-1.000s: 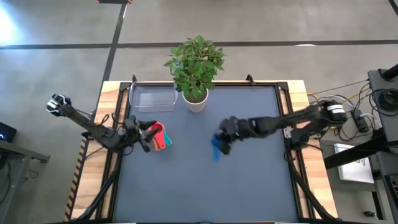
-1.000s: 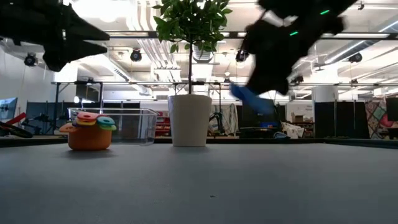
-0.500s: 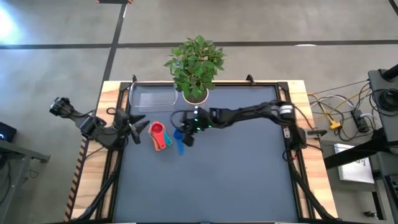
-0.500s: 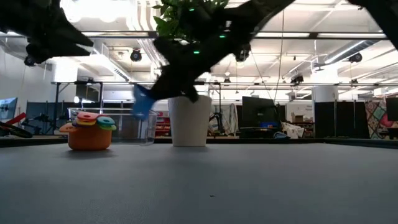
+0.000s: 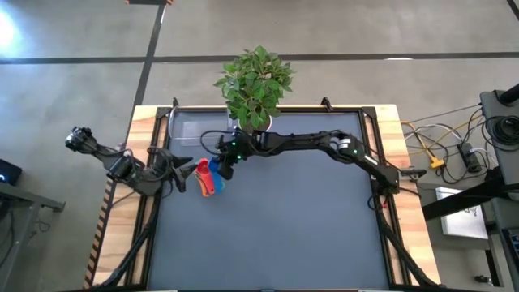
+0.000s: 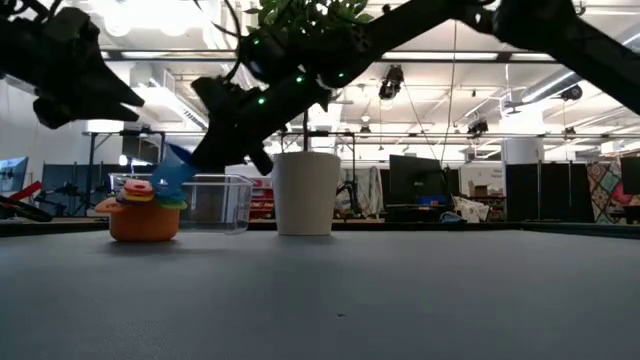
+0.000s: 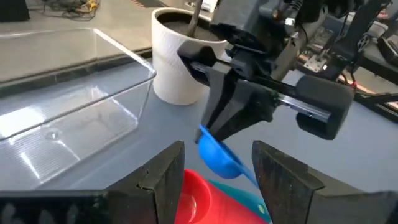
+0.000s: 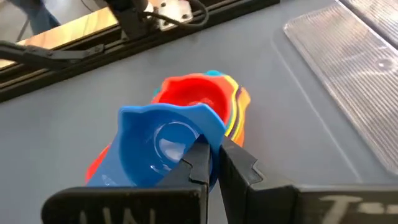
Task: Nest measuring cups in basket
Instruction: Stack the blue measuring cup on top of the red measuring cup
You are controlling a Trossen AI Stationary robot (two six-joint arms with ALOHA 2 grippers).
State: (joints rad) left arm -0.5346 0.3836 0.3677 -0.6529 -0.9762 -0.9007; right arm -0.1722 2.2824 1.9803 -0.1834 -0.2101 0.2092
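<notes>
The nested stack of measuring cups (image 5: 208, 182), orange at the bottom and red on top, stands on its base on the dark mat at the table's left (image 6: 143, 213) (image 8: 199, 99). My right gripper (image 5: 221, 164) (image 6: 200, 158) reaches across from the right. It hovers just above the stack, shut on the blue measuring cup (image 5: 215, 169) (image 6: 177, 170) (image 7: 217, 157). My left gripper (image 5: 182, 169) (image 7: 217, 150) is open, level, just left of the stack, touching nothing. The clear basket (image 5: 199, 126) (image 7: 68, 115) lies beyond the stack, toward the far edge. My right gripper pinches the blue cup's rim wall (image 8: 211, 138), one finger (image 8: 200, 163) over the bowl's inside and the other outside. The fingers slant down from the table's right. The cup is lifted clear and tilted, hanging just above the red top cup.
A plant in a white pot (image 5: 255, 128) (image 6: 305, 192) stands at the far edge, right of the basket and close behind my right arm. Raised rails run along the table's left and right sides. Dark mat lies open toward the near edge and the right.
My right gripper has carried the blue cup from the table's middle toward the left edge and slightly down, ending just above the stack. My left gripper has drawn back a little toward the left edge, away from the stack. The stack has stayed put.
</notes>
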